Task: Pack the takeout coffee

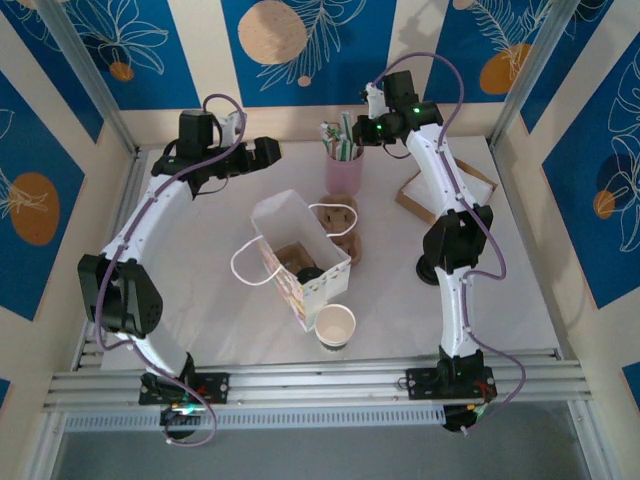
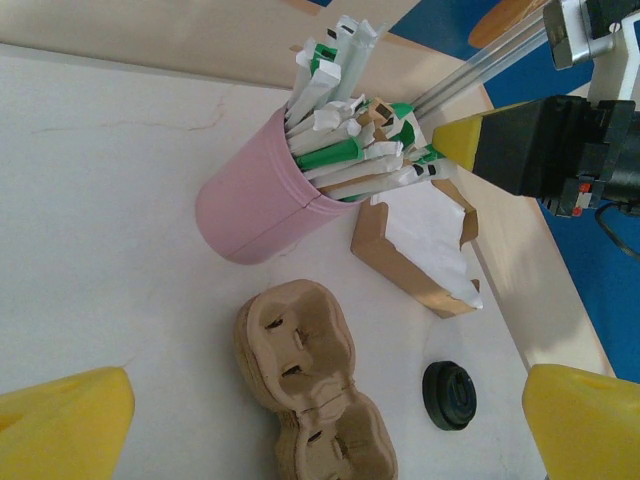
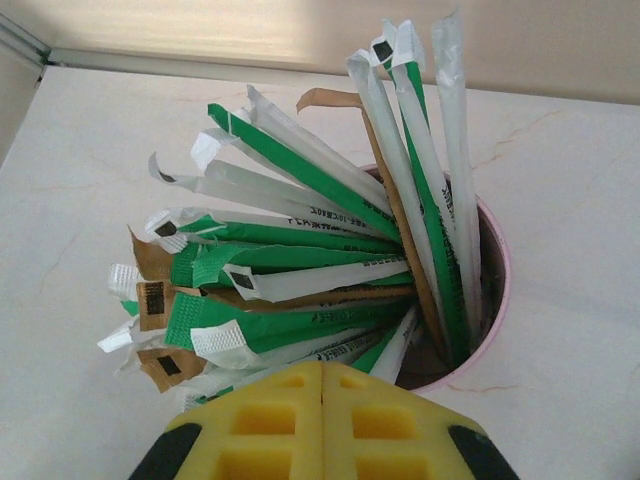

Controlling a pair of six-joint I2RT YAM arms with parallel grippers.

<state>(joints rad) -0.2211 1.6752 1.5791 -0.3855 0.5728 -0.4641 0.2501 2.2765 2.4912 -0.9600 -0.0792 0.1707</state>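
The takeout coffee [image 1: 310,273] shows as a round black lid low inside the white paper bag [image 1: 283,222] at the table's middle, on a brown carrier. My right gripper [image 3: 322,366] is shut, its yellow pads pressed together with nothing seen between them, right over the wrapped straws [image 3: 300,260] in the pink cup [image 1: 343,172]. In the top view that right gripper [image 1: 366,127] hangs well above the cup's rim. My left gripper [image 2: 320,430] is open and holds nothing, to the left of a stack of brown cup carriers [image 2: 300,370]. From above, the left gripper [image 1: 268,150] is left of the pink cup.
A lidless white paper cup [image 1: 335,325] stands in front of the bag. A brown box of white napkins [image 2: 425,240] lies right of the pink cup [image 2: 250,205]. A loose black lid [image 2: 449,394] rests on the table in front of the box.
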